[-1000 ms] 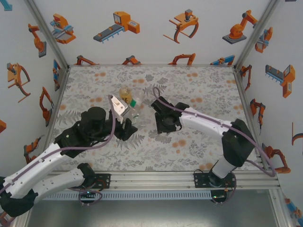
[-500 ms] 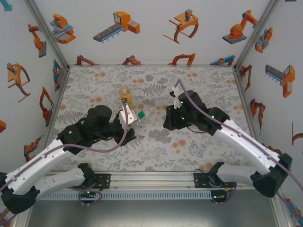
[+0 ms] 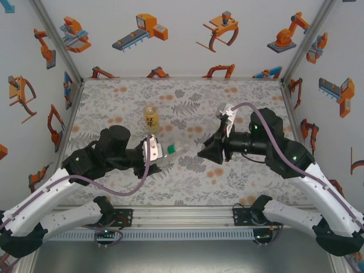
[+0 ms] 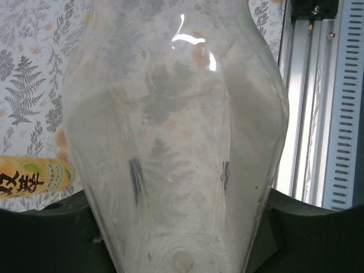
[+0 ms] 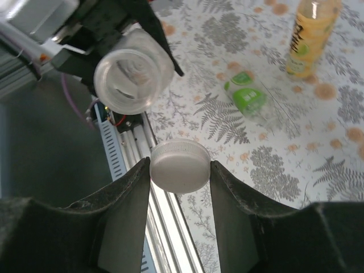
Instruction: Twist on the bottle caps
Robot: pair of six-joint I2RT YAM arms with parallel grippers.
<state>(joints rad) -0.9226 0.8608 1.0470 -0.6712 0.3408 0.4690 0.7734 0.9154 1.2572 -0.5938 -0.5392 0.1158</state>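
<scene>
While the left gripper (image 3: 149,156) is clamping the clear bottle (image 4: 170,142) by its body, jaws closed against both sides, it is holding it level above the table (image 3: 250,102) with the open mouth facing right. The right gripper (image 5: 180,170) is pinching a white cap (image 5: 180,166) between part-closed jaws, near the mouth but not touching it. Seen from the right wrist, the cap is sitting below and to the right of the mouth, so lining the two up on one axis is looking like the first need. Bringing the cap on square and turning gently is probably mattering most, since a tilted start risks jamming the thread. The amber bottle (image 3: 150,116) is standing behind, and the green bottle (image 5: 250,99) is lying on the table
</scene>
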